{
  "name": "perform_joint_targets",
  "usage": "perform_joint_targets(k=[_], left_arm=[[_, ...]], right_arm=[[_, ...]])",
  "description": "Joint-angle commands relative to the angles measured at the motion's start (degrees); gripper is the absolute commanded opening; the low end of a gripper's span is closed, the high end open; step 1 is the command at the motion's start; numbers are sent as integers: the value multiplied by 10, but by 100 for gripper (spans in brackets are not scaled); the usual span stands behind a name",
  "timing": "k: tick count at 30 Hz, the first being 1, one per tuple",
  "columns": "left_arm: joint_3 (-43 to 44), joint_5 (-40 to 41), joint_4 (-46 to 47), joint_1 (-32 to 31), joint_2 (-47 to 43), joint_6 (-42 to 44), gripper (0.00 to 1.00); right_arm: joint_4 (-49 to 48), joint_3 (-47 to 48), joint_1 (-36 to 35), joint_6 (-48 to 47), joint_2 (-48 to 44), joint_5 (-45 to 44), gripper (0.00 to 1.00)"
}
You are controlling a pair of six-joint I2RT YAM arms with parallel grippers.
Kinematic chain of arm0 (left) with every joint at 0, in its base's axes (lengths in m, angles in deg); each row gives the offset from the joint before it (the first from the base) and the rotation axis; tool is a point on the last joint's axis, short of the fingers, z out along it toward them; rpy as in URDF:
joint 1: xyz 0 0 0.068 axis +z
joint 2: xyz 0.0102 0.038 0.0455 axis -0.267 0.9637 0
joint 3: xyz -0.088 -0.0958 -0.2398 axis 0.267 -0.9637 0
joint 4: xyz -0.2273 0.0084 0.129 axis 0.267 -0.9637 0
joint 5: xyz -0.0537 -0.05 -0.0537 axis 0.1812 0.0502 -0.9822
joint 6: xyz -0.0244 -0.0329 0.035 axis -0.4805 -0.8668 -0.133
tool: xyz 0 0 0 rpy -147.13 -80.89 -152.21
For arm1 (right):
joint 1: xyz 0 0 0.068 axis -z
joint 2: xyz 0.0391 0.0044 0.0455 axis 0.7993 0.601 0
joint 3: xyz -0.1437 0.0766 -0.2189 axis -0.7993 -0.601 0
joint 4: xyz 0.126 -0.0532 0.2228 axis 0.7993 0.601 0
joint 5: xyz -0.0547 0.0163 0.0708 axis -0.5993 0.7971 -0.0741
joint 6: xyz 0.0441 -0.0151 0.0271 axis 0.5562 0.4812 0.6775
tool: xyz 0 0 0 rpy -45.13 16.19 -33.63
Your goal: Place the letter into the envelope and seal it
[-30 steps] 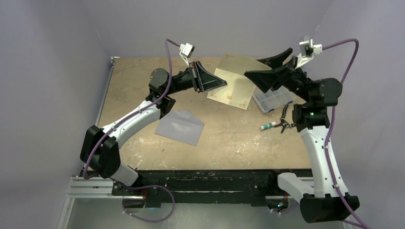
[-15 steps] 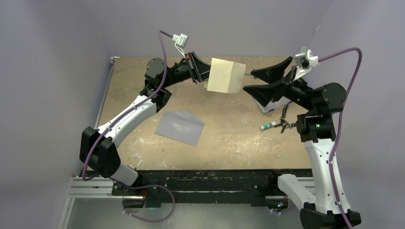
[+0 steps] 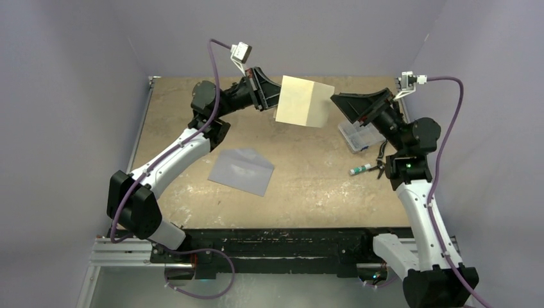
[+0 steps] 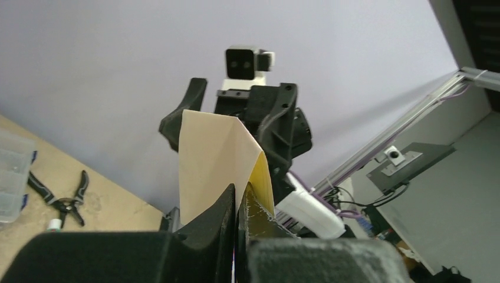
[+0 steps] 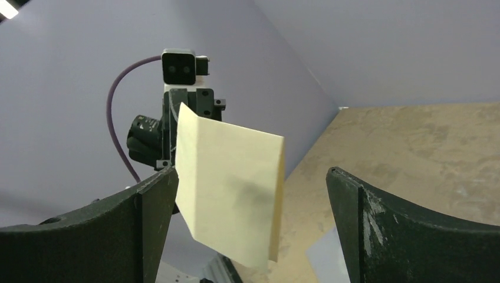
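Cream paper hangs in the air above the far middle of the surface [image 3: 308, 186]. The folded letter [image 3: 303, 102] is pinched along one edge by my left fingers [image 4: 231, 206], which are pressed tight on it. My right fingers [image 3: 346, 104] stand spread wide just beside its free edge, not touching it. The grey-blue envelope [image 3: 242, 171] lies flat and slightly askew toward the near left of the surface, well apart from the sheet and below it. Whether its flap is open I cannot tell from above.

As I judge it, the step in hand is getting the fold under control before the carry down. The left wrist view shows the two halves gaping a little at the pinch, so my left hold should stay firm. My right fingers should close only once the free edge sits squarely between them, lightly enough not to crush the crease. The folded edge looks like the one to lead into the envelope's mouth.

Open surface runs from the envelope toward the middle and the near edge, which looks like the best lane for a descent. Toward the right edge sit a clear plastic box [image 3: 359, 136], pliers [image 3: 383, 168] and a marker [image 3: 360, 169], all near my right arm, so a low sweep there is risky. Walls rise close behind the far edge, and my left forearm passes just beside the envelope's left corner.
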Motion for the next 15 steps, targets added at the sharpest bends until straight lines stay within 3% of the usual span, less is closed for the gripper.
perform_joint_targets(k=[1,5,10,15], left_arm=[[24,21,84,2,-9,-123,0],[23,79,158,-7,3,-224,0],[38,98,205,-16,16,-274,0],[46,97,219,-17,22,-290,0]], right_arm=[[-162,-25,-1,135,5,25,99],[-279,-33,-3,231,32,56,99],[-262,25,-9,235,69,94,87],[-294,55,-27,256,99,101,82]])
